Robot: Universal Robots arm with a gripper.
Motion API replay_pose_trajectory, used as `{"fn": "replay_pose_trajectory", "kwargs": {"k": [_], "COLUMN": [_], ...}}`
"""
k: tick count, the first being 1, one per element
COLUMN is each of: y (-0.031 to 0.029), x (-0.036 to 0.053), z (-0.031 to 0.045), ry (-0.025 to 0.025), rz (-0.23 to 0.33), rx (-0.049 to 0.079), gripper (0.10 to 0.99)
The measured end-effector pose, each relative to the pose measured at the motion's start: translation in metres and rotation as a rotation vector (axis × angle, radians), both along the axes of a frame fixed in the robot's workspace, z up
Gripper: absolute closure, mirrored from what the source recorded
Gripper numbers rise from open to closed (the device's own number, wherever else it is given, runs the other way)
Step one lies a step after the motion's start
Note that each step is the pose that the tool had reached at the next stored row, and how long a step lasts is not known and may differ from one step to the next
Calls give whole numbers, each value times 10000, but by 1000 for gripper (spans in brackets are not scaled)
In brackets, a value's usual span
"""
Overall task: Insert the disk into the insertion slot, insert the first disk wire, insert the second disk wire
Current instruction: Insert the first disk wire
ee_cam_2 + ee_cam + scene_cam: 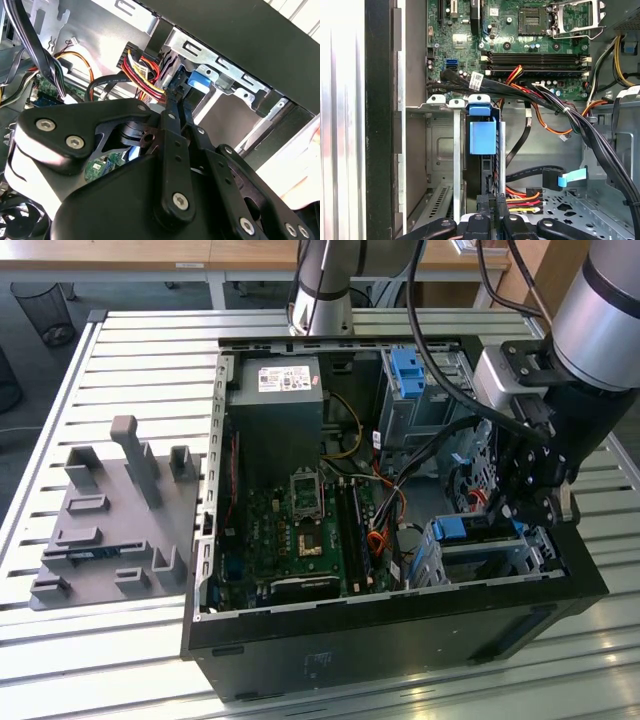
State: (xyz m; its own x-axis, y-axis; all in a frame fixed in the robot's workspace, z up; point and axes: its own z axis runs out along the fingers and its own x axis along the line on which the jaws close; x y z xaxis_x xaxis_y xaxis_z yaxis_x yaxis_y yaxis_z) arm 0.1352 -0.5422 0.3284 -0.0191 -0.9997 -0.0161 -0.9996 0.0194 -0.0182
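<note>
In the first wrist view, the disk (482,136) sits inside the insertion slot (439,150) with its blue carrier facing the camera and the motherboard (520,45) beyond. The exterior view takes in the whole open computer case (300,640) on the slatted table (130,360). The arm reaches down into the case corner at the exterior view's right. The gripper (488,204) is clamped on a power plug (167,89) trailing red and yellow wires (522,201), right at the disk's end.

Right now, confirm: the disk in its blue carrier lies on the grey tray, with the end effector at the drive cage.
Wrong. The first wrist view shows the disk in its blue carrier in the insertion slot, not on the grey tray; the end effector is at that cage.
</note>
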Motion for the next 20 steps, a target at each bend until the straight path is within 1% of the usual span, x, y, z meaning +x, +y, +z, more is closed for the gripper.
{"fn": "replay_pose_trajectory", "kwargs": {"k": [8,9,11,17,19,20], "y": [0,0,0,0,0,0], "x": [0,0,0,0,0,0], "z": [-20,-12,5,97,107,112], "ry": [0,0,0,5,8,9], "rz": [-1,-1,0,1,0,0], "rx": [9,1,2,1,3,2], "gripper": [910,847,847,847,847,863]}}
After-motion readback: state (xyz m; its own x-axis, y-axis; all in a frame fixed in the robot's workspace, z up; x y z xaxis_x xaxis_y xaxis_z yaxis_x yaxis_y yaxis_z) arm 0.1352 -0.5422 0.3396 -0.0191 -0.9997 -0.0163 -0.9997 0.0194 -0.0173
